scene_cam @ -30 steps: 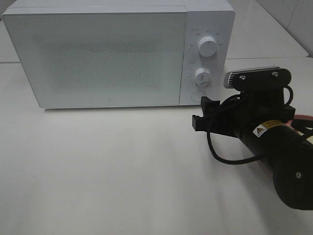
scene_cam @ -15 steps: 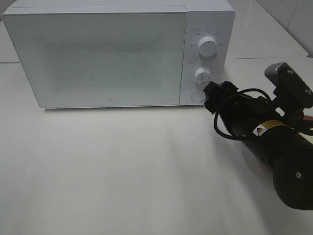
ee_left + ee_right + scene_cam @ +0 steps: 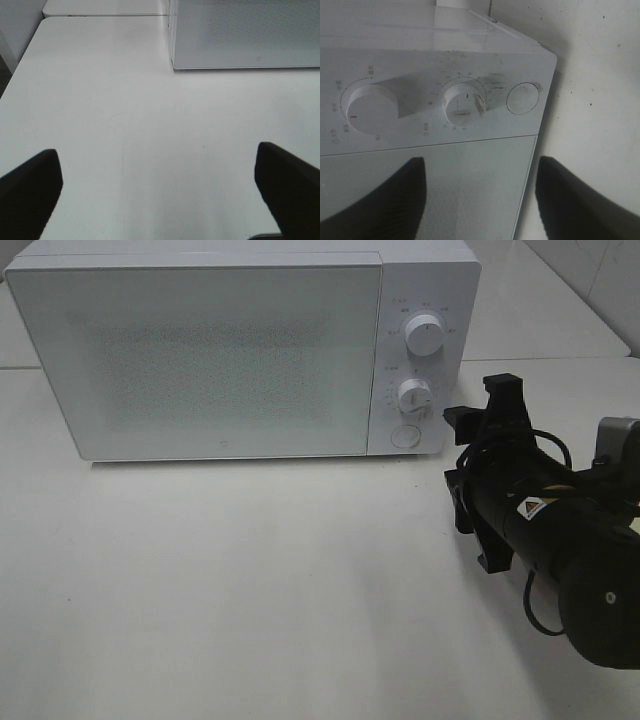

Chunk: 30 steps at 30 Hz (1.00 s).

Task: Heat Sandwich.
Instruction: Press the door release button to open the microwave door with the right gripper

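Observation:
The sandwich is out of view. A white microwave stands at the back of the table with its door closed. My right gripper hangs just right of the microwave's control panel, rolled so one finger sits above the other. Its jaws are open with nothing between them. In the right wrist view the right gripper faces the panel, with the lower knob and round button ahead. My left gripper is open over bare table, short of the microwave's front.
The panel carries an upper knob, a lower knob and a round button. The white table stretches in front of the microwave. A tiled wall rises at the back right.
My right arm has rolled its wrist by about a quarter turn and shifted right, beside the panel. Its jaws have narrowed a little. The left gripper looks unchanged.

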Available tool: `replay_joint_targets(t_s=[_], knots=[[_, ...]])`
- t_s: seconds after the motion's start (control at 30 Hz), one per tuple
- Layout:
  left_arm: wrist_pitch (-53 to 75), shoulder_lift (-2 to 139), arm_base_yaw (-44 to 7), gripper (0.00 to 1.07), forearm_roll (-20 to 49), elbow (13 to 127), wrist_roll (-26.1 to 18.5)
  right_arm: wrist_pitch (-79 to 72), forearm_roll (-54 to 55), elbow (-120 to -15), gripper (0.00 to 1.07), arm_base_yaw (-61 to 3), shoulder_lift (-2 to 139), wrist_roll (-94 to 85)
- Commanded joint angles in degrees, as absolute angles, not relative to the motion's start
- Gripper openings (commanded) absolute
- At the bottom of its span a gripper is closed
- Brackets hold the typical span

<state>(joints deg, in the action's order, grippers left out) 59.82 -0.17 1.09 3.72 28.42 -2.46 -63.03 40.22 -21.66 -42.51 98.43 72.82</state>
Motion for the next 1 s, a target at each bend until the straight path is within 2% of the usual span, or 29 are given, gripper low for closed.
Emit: replay_joint_targets(t_s=[0.03,0.07,0.1,0.13,0.2,0.23,0.27,0.3,0.87,1.0], knots=[[59.36,-1.78,1.09,1.0,3.95,28.3,-2.46,-62.62,39.53,-22.29,0.47,-42.8,98.26,74.31],[59.36,-1.78,1.09,1.0,3.95,28.3,-2.46,-62.62,39.53,-22.29,0.47,-42.8,98.26,74.31],[59.36,-1.78,1.09,1.0,3.95,28.3,-2.46,-62.45,39.53,-22.29,0.41,-42.8,98.26,74.31],[59.36,-1.78,1.09,1.0,3.95,28.3,-2.46,-61.99,39.53,-22.29,0.29,-42.8,98.26,74.31],[59.36,-1.78,1.09,1.0,3.95,28.3,-2.46,-61.13,39.71,-22.29,0.17,-42.8,98.26,74.31],[59.36,-1.78,1.09,1.0,3.95,28.3,-2.46,-61.13,39.71,-22.29,0.17,-42.8,98.26,74.31],[59.36,-1.78,1.09,1.0,3.95,28.3,-2.46,-60.68,39.76,-22.29,0.11,-42.8,98.26,74.37],[59.36,-1.78,1.09,1.0,3.95,28.3,-2.46,-60.28,39.94,-22.29,0.0,-42.8,98.26,74.37],[59.36,-1.78,1.09,1.0,3.95,28.3,-2.46,-58.44,41.42,-22.98,0.0,-42.34,98.49,75.11],[59.36,-1.78,1.09,1.0,3.95,28.3,-2.46,-56.04,38.73,-24.98,0.0,-40.16,100.67,75.75]])
